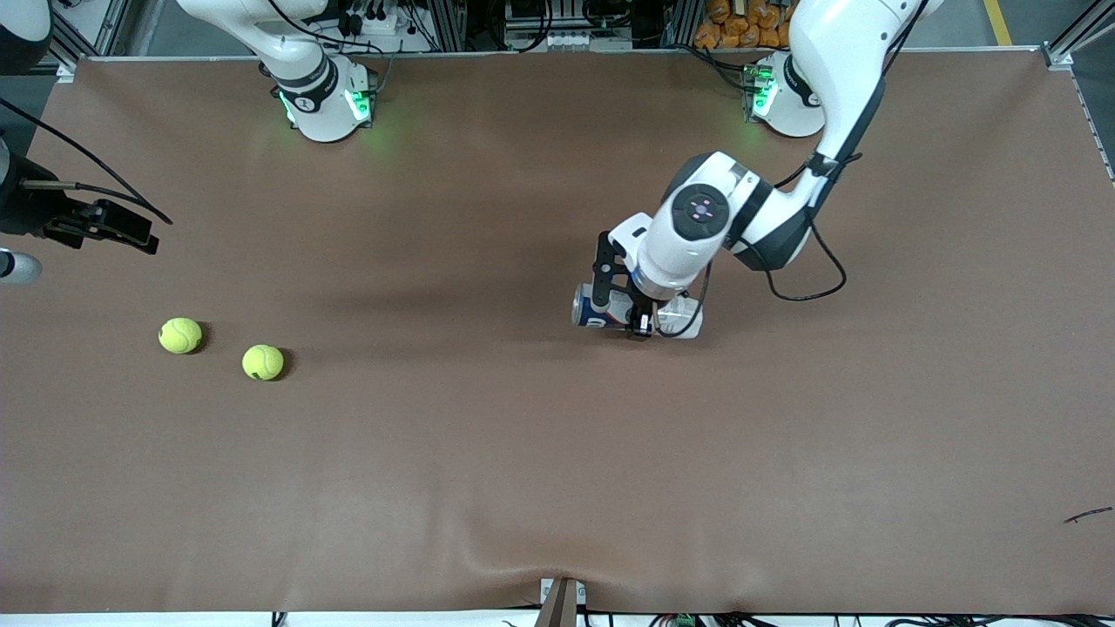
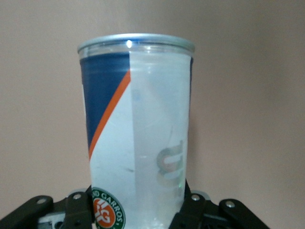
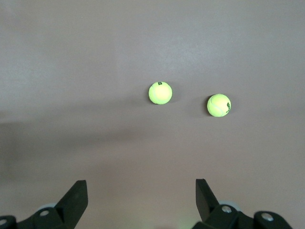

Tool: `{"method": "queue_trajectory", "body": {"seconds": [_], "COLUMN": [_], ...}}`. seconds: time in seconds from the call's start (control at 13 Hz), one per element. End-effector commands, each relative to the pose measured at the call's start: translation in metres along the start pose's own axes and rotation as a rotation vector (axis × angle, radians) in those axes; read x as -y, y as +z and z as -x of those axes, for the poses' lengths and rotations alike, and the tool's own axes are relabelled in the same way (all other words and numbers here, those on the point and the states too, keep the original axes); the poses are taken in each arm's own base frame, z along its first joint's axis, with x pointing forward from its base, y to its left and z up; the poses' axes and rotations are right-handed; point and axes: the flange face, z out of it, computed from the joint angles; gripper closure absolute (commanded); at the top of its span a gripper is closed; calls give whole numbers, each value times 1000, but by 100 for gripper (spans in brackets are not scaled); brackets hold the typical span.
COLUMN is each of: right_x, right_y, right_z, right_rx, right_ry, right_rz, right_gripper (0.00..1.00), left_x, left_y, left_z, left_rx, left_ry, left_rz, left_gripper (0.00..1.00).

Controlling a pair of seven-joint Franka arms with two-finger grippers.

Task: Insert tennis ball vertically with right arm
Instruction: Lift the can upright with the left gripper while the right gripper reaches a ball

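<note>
Held sideways above the desk [image 1: 488, 488], can [image 1: 601, 309] clenched in left claw [image 1: 629, 306], right claw [image 3: 140, 202] released, waiting over the desk's edge near both tennis balls [image 1: 180, 335]: risked rolling, slipping during uprighting.

the light is even and fairly bright, falling from overhead onto the brown table [image 1: 488, 488]. soft shadows sit just beside the two tennis balls [image 1: 180, 335] and under the left arm's wrist. green lamps on both arm bases [image 1: 359, 104] tint the mat around them. in the left wrist view the ball can [image 2: 138, 129] looks slightly soft, with a small glare spot on its rim. the right wrist view is clear, dimmer along one edge.
</note>
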Motion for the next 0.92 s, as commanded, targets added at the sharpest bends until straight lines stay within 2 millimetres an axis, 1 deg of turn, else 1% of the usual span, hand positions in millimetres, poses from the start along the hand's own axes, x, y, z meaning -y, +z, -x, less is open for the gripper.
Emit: {"method": "queue_trajectory", "body": {"seconds": [0.0, 0.08, 0.23, 0.38, 0.46, 0.54, 0.69, 0.85], "right_x": [0, 1, -3, -3, -5, -4, -4, -5], "right_y": [-1, -2, 1, 7, 11, 16, 29, 49], "right_z": [2, 3, 5, 2, -2, -6, -15, -27], "right_rx": [-8, -2, 21, 32, 35, 41, 53, 77], "right_ry": [15, 14, 20, 22, 25, 25, 26, 30], "right_rz": [19, 20, 21, 24, 24, 27, 29, 33], "right_gripper": [0, 0, 0, 0, 0, 0, 0, 0], "left_x": [15, 22, 28, 37, 42, 44, 45, 43], "left_y": [-24, -31, -34, -29, -31, -24, -1, 15], "left_z": [0, 4, 12, 28, 26, 26, 31, 28], "left_rx": [-159, -210, -263, -364, -448, -520, -608, -740], "left_ry": [26, 28, 37, 60, 77, 93, 102, 75], "left_rz": [29, 25, 26, 30, 18, 14, 17, 1], "left_gripper": [41, 41, 41, 41, 41, 41, 42, 42]}}
